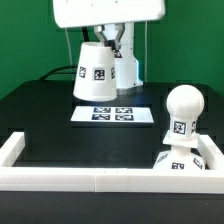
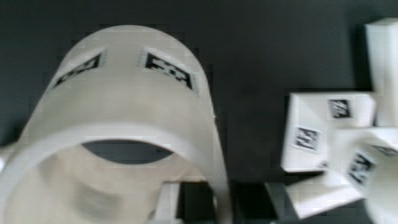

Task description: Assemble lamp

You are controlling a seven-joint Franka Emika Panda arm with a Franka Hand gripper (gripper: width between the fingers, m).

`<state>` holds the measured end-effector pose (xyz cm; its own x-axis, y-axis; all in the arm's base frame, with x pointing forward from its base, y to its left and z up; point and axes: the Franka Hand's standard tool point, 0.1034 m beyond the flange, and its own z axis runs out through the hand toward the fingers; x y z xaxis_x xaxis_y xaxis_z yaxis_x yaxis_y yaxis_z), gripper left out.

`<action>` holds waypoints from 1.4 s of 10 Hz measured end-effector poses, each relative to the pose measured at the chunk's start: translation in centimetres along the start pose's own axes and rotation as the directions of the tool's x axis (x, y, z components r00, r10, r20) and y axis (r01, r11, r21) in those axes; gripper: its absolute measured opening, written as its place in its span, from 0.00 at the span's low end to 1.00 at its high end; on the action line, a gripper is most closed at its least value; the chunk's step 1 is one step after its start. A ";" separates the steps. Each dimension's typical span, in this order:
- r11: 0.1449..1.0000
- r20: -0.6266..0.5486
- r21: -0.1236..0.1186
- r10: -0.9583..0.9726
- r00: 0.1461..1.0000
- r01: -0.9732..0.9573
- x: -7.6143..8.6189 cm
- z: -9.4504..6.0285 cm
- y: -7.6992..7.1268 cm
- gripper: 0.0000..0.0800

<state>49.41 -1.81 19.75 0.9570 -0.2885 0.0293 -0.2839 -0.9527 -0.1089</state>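
Note:
The white tapered shade (image 1: 95, 70) hangs tilted above the far edge of the marker board (image 1: 112, 113), off the table. My gripper (image 1: 113, 50) is shut on its rim wall. In the wrist view the shade (image 2: 134, 105) takes up the left and middle of the frame, its open end toward the camera. My gripper (image 2: 224, 197) pinches the shade wall, with one dark finger inside and one outside. The round bulb (image 1: 183, 105) stands upright on its short stem on the flat base (image 1: 190, 161) at the exterior view's front right. It is well apart from the shade.
A white rail (image 1: 60, 178) runs along the front of the black table and up both sides, and the base sits in its right corner. The base also shows in the wrist view (image 2: 320, 130) beside the shade. A green wall stands behind.

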 end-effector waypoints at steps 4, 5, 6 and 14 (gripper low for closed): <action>1.000 -0.041 0.022 0.014 0.999 -0.013 3.9 -2.4 -7.4 0.06; 0.999 -0.034 0.035 0.041 0.999 -0.039 4.3 -2.9 -8.9 0.06; 0.998 -0.033 0.037 0.055 0.998 -0.053 4.4 -3.0 -9.6 0.06; 0.998 -0.051 0.047 0.051 0.997 -0.049 6.2 -3.5 -12.5 0.06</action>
<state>58.69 7.99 24.76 0.9371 -0.3411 0.0741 -0.3269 -0.9320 -0.1569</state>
